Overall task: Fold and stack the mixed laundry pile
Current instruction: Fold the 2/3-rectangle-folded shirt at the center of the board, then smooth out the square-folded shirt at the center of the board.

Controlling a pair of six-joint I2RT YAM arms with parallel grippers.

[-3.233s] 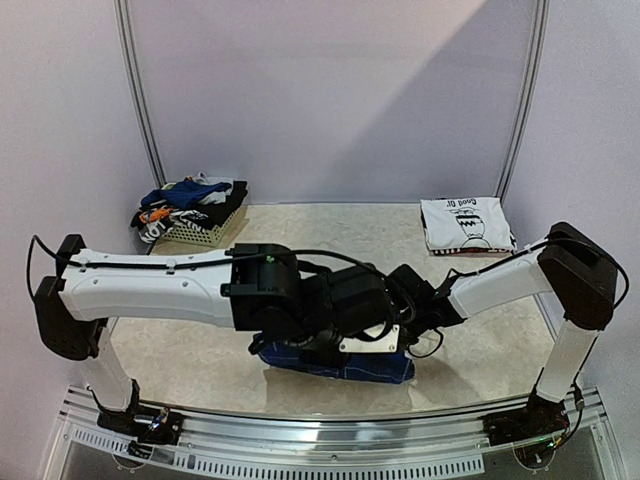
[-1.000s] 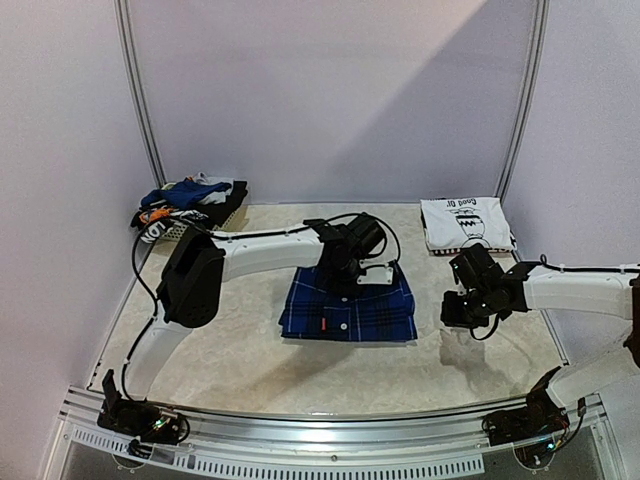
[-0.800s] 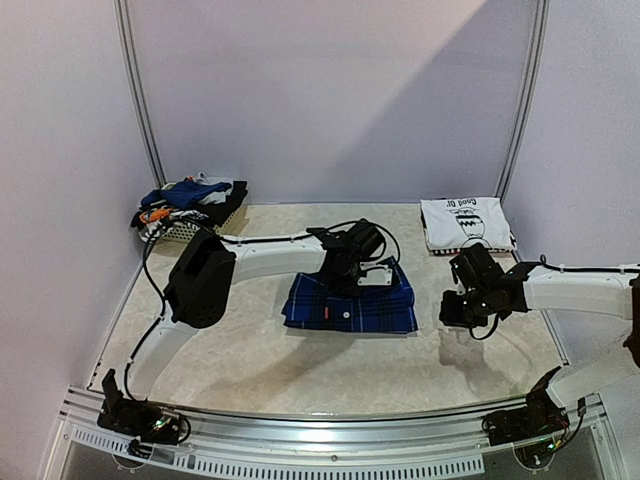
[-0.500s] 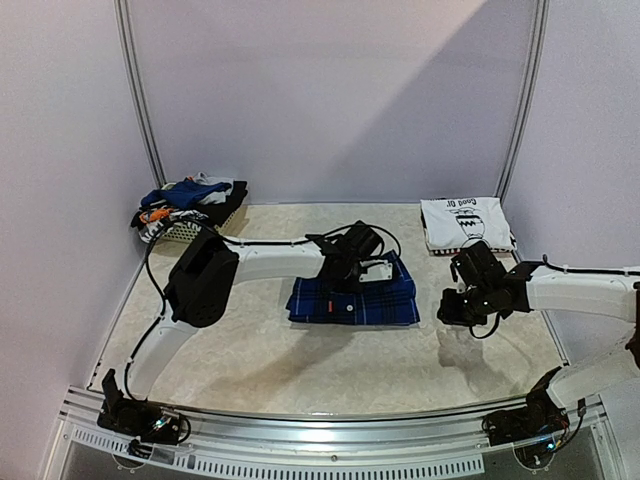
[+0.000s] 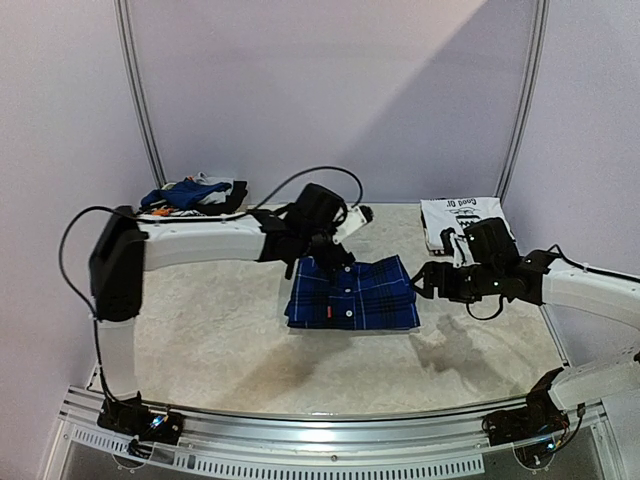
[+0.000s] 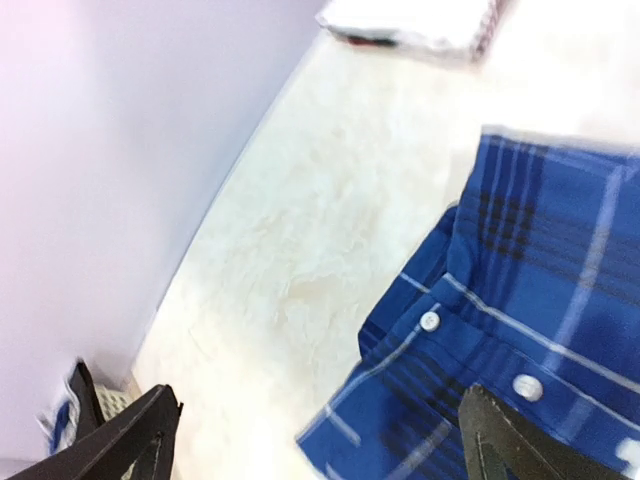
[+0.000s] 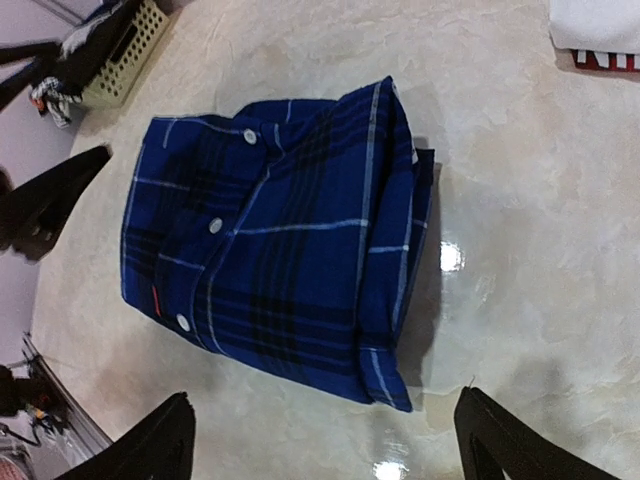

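A blue-and-black plaid shirt [image 5: 352, 293] [image 7: 280, 240] [image 6: 540, 300] lies folded in the middle of the table, buttons up. My left gripper [image 5: 322, 257] [image 6: 320, 450] hovers open over the shirt's back left corner, nothing between its fingers. To the right of the shirt's right edge, my right gripper [image 5: 428, 280] [image 7: 325, 450] is open and empty, looking down on the fold. The rest of the mixed laundry pile [image 5: 190, 194] is heaped at the back left, with blue, black and orange-white pieces showing.
A folded white T-shirt with a dark print [image 5: 465, 222] [image 7: 600, 25] lies at the back right. The white slatted basket [image 7: 125, 45] sits under the pile. Metal frame posts [image 5: 138, 90] stand at both back corners.
The left gripper has let go of the plaid shirt, opened wide and lifted off its back left corner. The right gripper has opened and swung in toward the shirt's right edge.
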